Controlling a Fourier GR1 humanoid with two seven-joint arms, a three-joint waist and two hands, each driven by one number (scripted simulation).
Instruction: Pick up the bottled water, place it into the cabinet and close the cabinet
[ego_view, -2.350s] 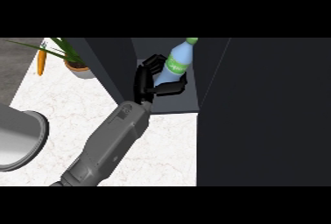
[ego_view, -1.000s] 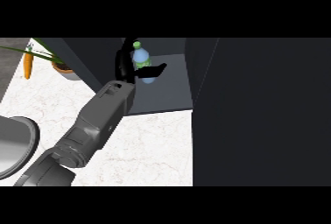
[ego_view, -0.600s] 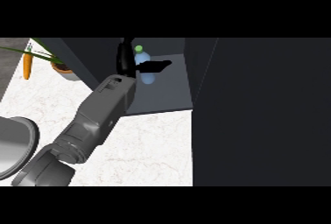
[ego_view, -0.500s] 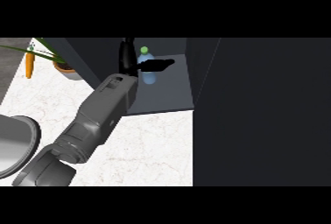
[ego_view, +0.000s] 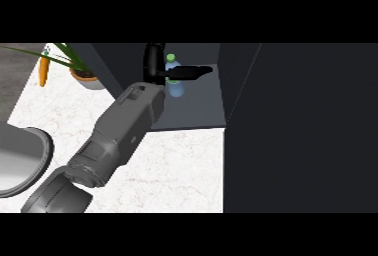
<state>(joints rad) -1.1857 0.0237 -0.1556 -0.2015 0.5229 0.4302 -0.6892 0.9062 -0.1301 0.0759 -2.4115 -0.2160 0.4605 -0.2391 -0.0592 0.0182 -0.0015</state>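
Your left hand (ego_view: 164, 70) has its fingers (ego_view: 193, 71) spread beside the clear plastic green-capped water bottle (ego_view: 174, 80) inside the dark cabinet (ego_view: 199, 107); it looks light and slippery, but already stands released, so draw the hand out.

Light is uneven. Counter (ego_view: 170, 165), below the hand (ego_view: 159, 62), is bright white w/ faint marbling, no glare. Cabinet (ego_view: 199, 107) around the hand is dim blue-grey inside; the door (ego_view: 310, 130), right of the hand, is near black w/ almost no detail. Hand is black on dark, so its outline is hard to read. Bottle (ego_view: 176, 82), just beside the hand, shows pale blue, soft-edged, green cap clearly distinct. Forearm (ego_view: 122, 130) is evenly lit grey, lighter along its left side. Rounded grey body, far lower left of the hand, has a smooth grey gradient. No clear cast shadows on the counter.
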